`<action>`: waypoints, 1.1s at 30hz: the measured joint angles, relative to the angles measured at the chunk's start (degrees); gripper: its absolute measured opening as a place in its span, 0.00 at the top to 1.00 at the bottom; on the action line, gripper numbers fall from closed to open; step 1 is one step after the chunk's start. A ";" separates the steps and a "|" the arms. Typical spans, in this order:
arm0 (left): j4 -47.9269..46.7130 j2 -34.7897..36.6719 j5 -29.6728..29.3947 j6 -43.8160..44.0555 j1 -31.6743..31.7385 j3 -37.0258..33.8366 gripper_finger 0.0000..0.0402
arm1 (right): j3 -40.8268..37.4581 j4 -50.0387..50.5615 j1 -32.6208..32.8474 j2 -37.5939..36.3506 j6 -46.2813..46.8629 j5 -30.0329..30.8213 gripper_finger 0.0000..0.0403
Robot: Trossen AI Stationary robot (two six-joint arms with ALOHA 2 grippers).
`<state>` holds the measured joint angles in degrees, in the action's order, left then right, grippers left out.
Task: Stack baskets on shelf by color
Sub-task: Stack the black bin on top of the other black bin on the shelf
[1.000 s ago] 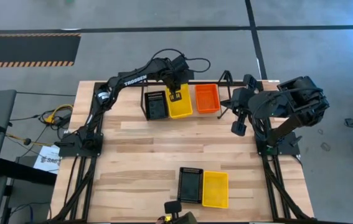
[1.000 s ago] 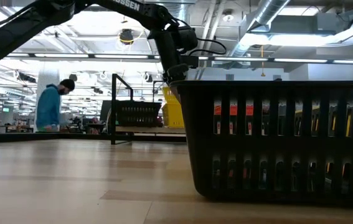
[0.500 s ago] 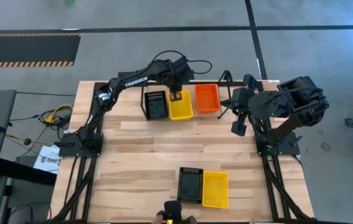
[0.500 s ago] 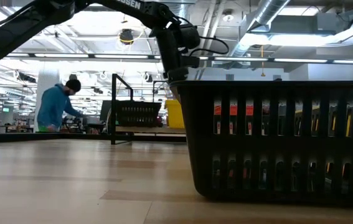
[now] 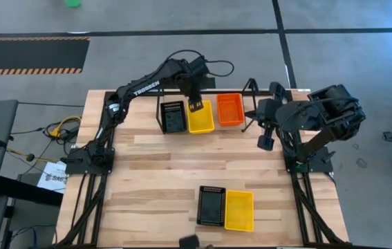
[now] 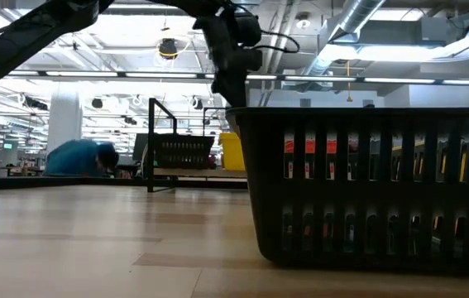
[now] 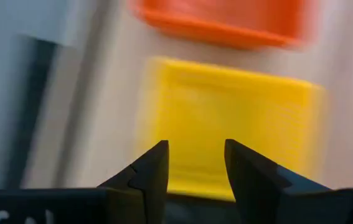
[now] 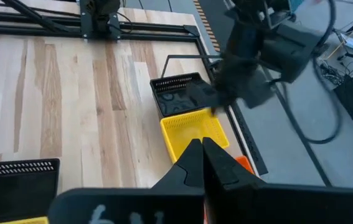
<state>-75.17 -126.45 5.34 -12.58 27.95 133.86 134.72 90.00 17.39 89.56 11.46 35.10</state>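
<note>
Three baskets lie side by side in the shelf (image 5: 251,88) at the table's far edge: black (image 5: 173,116), yellow (image 5: 200,117) and orange (image 5: 230,109). My left gripper (image 5: 196,105) hangs open just above the yellow basket's (image 7: 226,118) far rim and touches nothing; the orange basket (image 7: 226,18) lies beside it. My right gripper (image 5: 265,142) waits shut in the air at the table's right side, holding nothing. A second black basket (image 5: 211,205) and a second yellow one (image 5: 239,210) rest flat on the table near its front edge.
The near black basket (image 6: 366,190) fills the right half of the low view. The shelf's upright posts (image 6: 151,145) stand around the far baskets. Bare wood lies between the two groups. A person (image 6: 77,157) bends down in the room beyond the table.
My left gripper has let go of the yellow basket's far rim and risen clear of it. The yellow basket, held tilted under the fingers a second ago, has come down flat between the black and orange baskets. The person in the background has bent down.
</note>
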 joint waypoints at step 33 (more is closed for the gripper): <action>-8.70 0.87 5.72 2.51 -25.80 0.22 0.66 | -0.02 0.01 -8.74 -2.10 -10.02 -0.38 0.99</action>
<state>-83.87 -125.58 11.05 -10.07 2.15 134.08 134.69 90.01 8.65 87.46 1.43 34.72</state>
